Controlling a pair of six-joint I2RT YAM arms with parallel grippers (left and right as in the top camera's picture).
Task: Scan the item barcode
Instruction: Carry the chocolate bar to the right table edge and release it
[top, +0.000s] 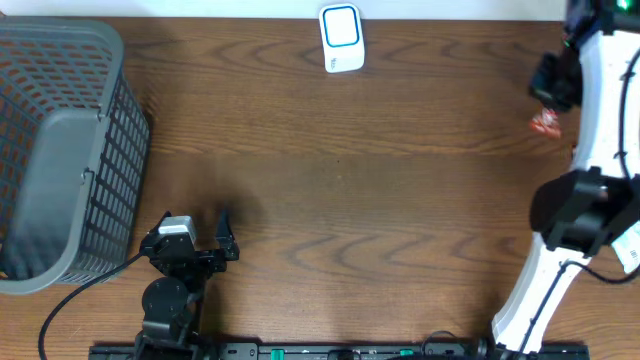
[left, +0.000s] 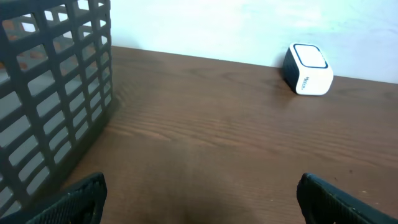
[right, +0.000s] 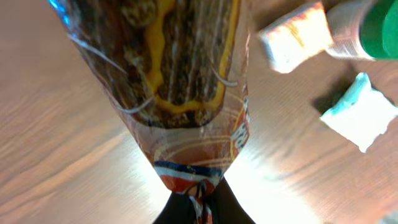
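The right claw (right: 200, 210) is clamped on the sealed end of the snack packet (right: 180, 81), so the packet hangs free above the tabletop (right: 56, 155) at its right edge. This grip leaves the printed faces exposed for presentation to the scanner (top: 342, 39), which stands at the far edge near the centre, well apart from the packet. The left claw (left: 200, 199) rests empty with jaws wide apart beside the basket (top: 60, 150), and the bare surface between packet and scanner appears to offer an unobstructed path, away from the small pouches (right: 359, 112) lying near the packet.

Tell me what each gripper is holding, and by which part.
Right gripper pinches the snack packet by its crimped end seal; left gripper open, empty.
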